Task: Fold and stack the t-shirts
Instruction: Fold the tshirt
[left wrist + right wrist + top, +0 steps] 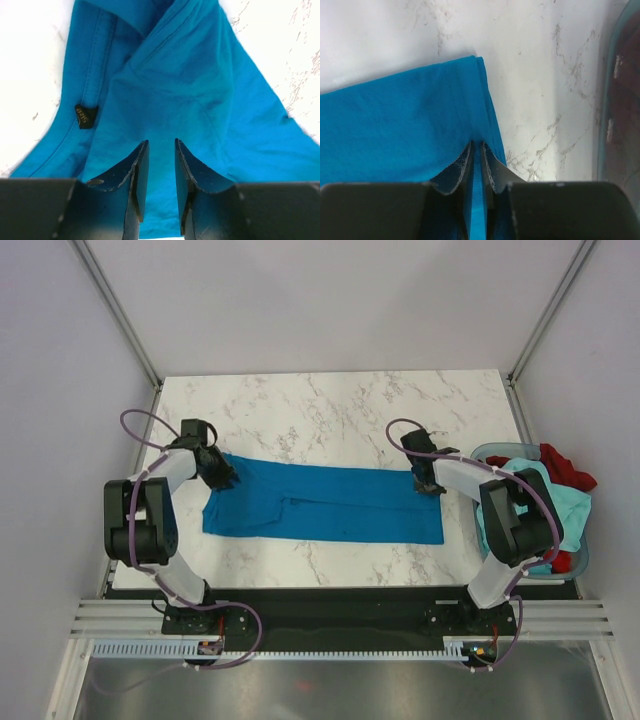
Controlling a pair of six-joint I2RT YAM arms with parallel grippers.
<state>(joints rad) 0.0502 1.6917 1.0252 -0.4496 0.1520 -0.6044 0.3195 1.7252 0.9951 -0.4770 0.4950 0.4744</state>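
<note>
The vivid blue t-shirt (330, 502) lies as a long folded band across the marble table (330, 410). My left gripper (225, 478) hovers over its left, collar end; in the left wrist view the jaws (161, 145) stand apart over the blue fabric (190, 85), with a small dark label (86, 116) beside them. My right gripper (425, 485) is at the shirt's right end, shut (477, 145) on the edge of the blue fabric (405, 130). The mint-teal t-shirt (545, 495) and the red t-shirt (565, 468) lie bunched in the basket.
The translucent grey-blue basket (485, 452) stands on the table's right end, close to my right arm; its rim shows in the right wrist view (604, 115). Bare marble lies behind the shirt. Grey walls enclose the table on three sides.
</note>
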